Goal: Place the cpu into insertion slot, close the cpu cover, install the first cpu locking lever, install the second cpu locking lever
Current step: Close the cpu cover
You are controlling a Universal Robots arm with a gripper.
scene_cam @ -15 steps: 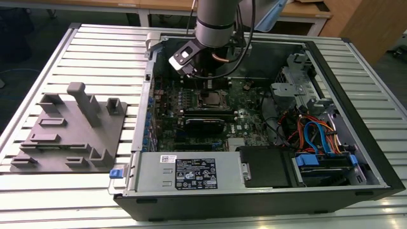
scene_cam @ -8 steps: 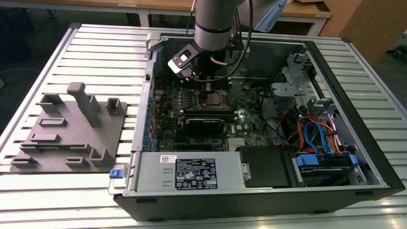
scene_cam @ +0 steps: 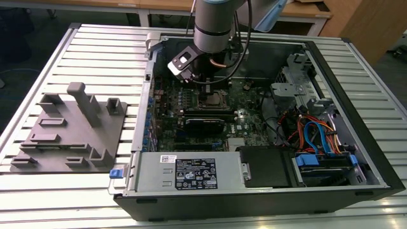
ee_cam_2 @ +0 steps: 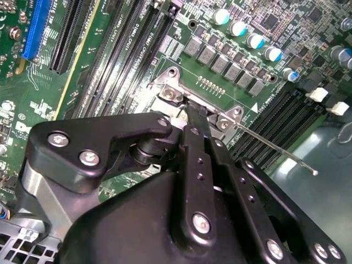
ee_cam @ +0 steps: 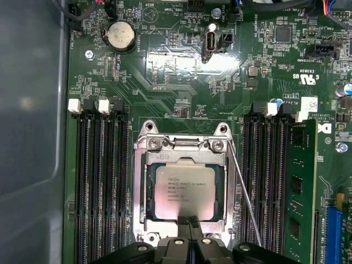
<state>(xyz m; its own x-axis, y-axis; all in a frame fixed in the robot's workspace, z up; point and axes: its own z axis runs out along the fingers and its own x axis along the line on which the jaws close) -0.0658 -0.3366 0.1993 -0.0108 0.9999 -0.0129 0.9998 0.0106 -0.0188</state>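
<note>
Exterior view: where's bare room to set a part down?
Slatted table nearer the camera than the grey fixture, and the strip beyond it. Inside the case it's crowded: cables, drive bays, arm over the motherboard.

Arm (scene_cam: 213, 21) vert., wrist (scene_cam: 211, 42) low, jaws downward & prob. together.

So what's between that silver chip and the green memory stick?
In the first wrist view: the rim of the cpu cover, a thin slanted lever rod, then black memory slots, between the cpu and the memory stick.
</note>
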